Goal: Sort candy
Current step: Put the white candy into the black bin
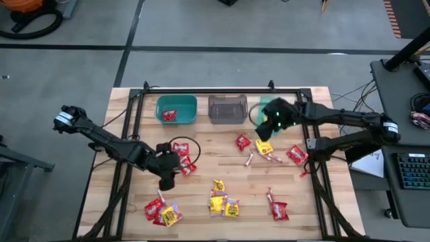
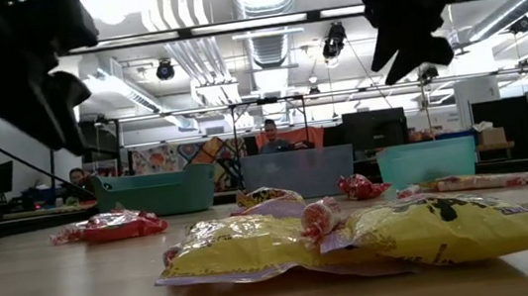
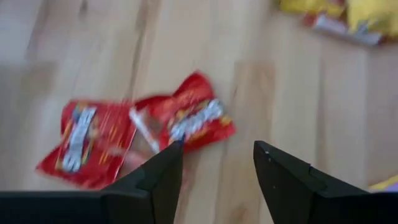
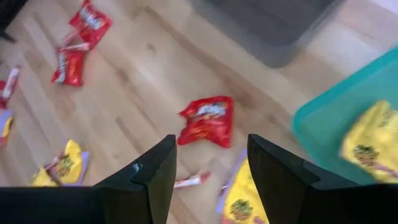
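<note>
Red packets, yellow packets and thin pinkish sticks lie scattered on the wooden table. My left gripper is open and empty above two red packets at the table's left middle. My right gripper is open and empty, high over the near edge of the green bin, which holds a yellow packet. Below the right gripper lie a red packet and a yellow packet. The teal bin holds one red packet.
The grey bin stands between the teal and green bins along the far edge. Yellow packets cluster near the front middle; red and yellow packets lie at the front left; red packets lie at the right.
</note>
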Motion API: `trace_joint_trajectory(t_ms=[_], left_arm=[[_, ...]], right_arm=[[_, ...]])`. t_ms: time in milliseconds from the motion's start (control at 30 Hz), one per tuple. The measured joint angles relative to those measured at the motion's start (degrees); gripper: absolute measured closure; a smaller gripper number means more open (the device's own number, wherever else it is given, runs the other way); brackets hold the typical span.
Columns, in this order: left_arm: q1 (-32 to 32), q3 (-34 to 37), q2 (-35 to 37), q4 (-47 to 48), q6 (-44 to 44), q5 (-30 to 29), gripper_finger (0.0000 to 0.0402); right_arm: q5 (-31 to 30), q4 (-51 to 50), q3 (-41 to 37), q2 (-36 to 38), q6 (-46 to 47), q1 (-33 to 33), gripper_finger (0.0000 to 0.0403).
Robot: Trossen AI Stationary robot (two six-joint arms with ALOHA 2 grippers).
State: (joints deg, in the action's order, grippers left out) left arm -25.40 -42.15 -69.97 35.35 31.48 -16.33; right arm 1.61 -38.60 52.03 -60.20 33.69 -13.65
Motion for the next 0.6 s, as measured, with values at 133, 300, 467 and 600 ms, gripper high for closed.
trace_joint_trajectory(t_ms=[133,300,467,600], left_arm=[[-0.1,1.4,0.0,3.7,7.0,-1.1,0.0222],[0.0,6.3,0.0,-0.3,13.4,-2.8,0.0230],[0.0,9.4,0.0,-3.4,18.0,-9.5,0.0244],[0.0,11.3,0.0,-5.1,20.0,-12.6,0.0251]], right_arm=[[-7.8,0.0,0.0,-0.8,3.2,7.0,0.0216],[-10.7,0.2,0.0,-2.8,5.6,11.1,0.0216],[-10.7,0.2,0.0,-4.0,6.1,11.9,0.0216],[-10.9,0.3,0.0,-4.2,6.2,11.9,0.0216]])
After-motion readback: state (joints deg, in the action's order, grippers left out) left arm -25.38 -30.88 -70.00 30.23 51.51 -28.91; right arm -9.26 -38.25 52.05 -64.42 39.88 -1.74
